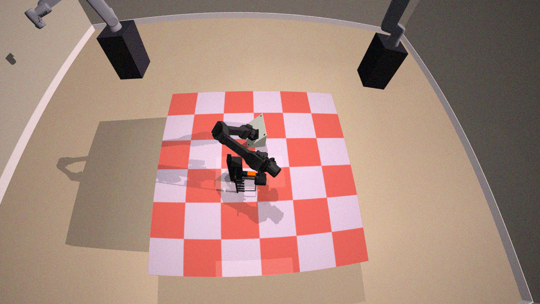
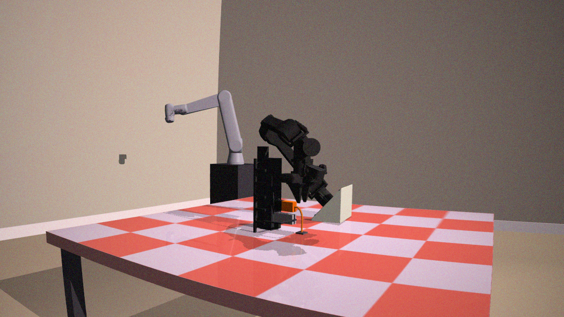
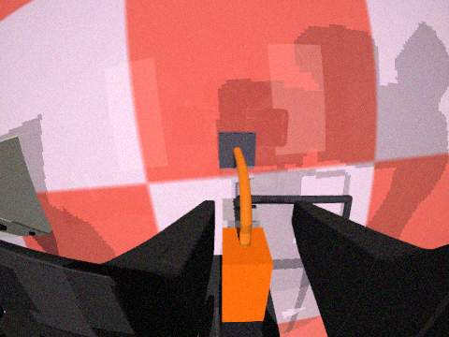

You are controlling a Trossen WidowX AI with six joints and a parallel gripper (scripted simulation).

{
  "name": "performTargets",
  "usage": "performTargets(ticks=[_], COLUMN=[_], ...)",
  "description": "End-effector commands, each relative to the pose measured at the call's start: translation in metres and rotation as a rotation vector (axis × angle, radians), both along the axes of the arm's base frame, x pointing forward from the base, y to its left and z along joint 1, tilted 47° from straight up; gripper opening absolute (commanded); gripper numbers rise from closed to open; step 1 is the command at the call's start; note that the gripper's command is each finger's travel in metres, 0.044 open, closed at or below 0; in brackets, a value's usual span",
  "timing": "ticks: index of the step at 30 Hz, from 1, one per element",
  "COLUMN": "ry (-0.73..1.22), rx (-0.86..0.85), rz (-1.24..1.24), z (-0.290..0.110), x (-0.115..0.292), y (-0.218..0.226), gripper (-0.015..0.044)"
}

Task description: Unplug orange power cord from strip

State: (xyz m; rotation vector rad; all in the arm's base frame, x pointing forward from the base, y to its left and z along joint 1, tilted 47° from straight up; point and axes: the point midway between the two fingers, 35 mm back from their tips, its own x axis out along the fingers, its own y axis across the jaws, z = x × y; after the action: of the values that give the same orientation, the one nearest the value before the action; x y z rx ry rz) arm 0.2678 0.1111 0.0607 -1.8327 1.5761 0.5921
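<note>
The claw (image 3: 253, 238) hangs right over the orange plug (image 3: 246, 277), its two dark fingers standing partly apart with the plug in the gap between them and daylight on both sides: nothing gripped yet. The plug sits below and between the fingers, seated in the side of the upright black power strip (image 2: 266, 189), low down near the checkered surface (image 2: 354, 252). From the plug's outer face the orange cord (image 3: 243, 200) arcs away ahead of the claw and drops to a small dark anchor block (image 3: 238, 150) on the surface.

The plug looks like a small rigid block with flat sides, likely light and easy to pinch squarely across those faces. The cord looks thin and bendy, a poor place to hold. Best bet: close on the plug body, then pull straight out from the strip, since the tall strip may tip under a skewed tug.
</note>
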Motion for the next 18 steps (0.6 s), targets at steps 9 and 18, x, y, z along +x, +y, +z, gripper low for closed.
performTargets(ticks=[9, 18], ry=[0.010, 0.010], rx=[-0.014, -0.015], rz=[0.009, 0.009], z=[0.007, 0.018], x=[-0.001, -0.002], y=[-0.008, -0.019], gripper=[0.0160, 0.0160])
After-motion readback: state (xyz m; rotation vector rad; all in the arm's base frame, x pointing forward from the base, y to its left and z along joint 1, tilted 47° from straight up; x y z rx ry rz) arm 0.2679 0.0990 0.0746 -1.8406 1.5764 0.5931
